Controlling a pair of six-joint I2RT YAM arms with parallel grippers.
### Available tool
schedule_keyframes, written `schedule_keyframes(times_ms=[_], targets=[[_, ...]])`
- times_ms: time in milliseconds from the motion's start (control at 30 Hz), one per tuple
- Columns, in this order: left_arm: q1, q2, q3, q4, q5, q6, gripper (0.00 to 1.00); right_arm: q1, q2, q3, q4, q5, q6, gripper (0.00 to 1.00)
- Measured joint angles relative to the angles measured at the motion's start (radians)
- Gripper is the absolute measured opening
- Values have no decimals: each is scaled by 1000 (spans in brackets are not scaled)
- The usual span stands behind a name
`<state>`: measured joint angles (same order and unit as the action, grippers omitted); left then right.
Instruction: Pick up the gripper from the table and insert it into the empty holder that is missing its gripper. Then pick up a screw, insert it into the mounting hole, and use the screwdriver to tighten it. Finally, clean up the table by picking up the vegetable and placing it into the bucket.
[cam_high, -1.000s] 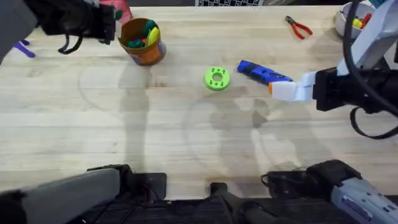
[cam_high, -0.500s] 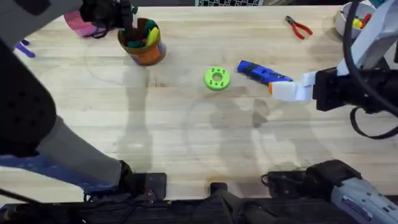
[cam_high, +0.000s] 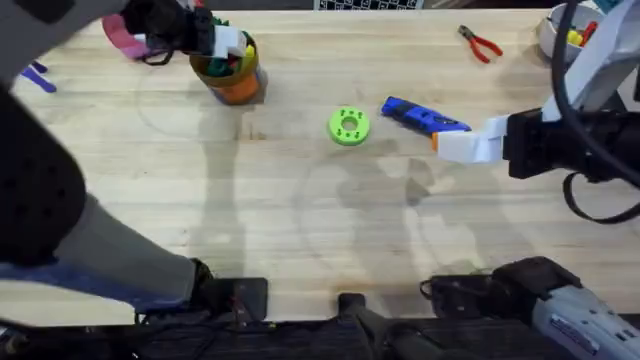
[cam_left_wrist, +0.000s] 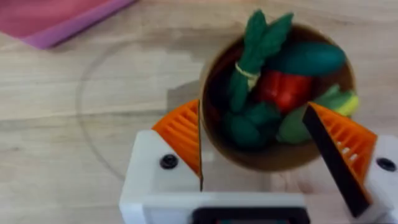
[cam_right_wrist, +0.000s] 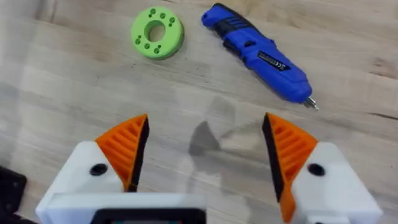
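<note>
The orange-brown bucket (cam_high: 236, 78) stands at the far left of the table. My left gripper (cam_high: 228, 45) hovers right over it, open (cam_left_wrist: 255, 134). The dark-green vegetable (cam_left_wrist: 249, 62) with its yellow-green band lies inside the bucket (cam_left_wrist: 214, 134) among red and green toy pieces, its leafy end over the far rim, free of my orange pads. The blue screwdriver (cam_high: 424, 117) (cam_right_wrist: 261, 53) lies on the table right of centre. My right gripper (cam_high: 462, 146) (cam_right_wrist: 205, 140) hangs open just near of it, holding nothing. Every white finger base in view carries an orange ribbed wedge. The screw is out of view.
A green round disc (cam_high: 348, 126) (cam_right_wrist: 157, 32) lies left of the screwdriver. Red-handled pliers (cam_high: 480, 43) sit at the far right, near a white bowl (cam_high: 552, 38). A pink pouch (cam_high: 124, 40) lies beyond the bucket, and a small purple item (cam_high: 38, 78) at the left edge.
My left gripper has moved rightward from beside the pink pouch to over the bucket. The right arm, screwdriver and disc have not moved.
</note>
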<state>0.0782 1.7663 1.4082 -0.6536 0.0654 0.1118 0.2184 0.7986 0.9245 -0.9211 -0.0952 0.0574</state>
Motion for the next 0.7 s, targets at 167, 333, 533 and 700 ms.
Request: schedule_keyframes(times_ms=[167, 333, 533, 700], targets=[[-19, -192, -1, -232, 2, -1, 988, 0, 0, 0, -2, 0, 0, 992], [-44, -403, -96, -255, 2, -9, 988, 0, 0, 0, -4, 0, 0, 993], [-92, -696, -364, -279, 2, -53, 987, 0, 0, 0, -6, 0, 2, 991], [-149, -816, -489, -299, 3, -68, 987, 0, 0, 0, -24, 0, 3, 993]])
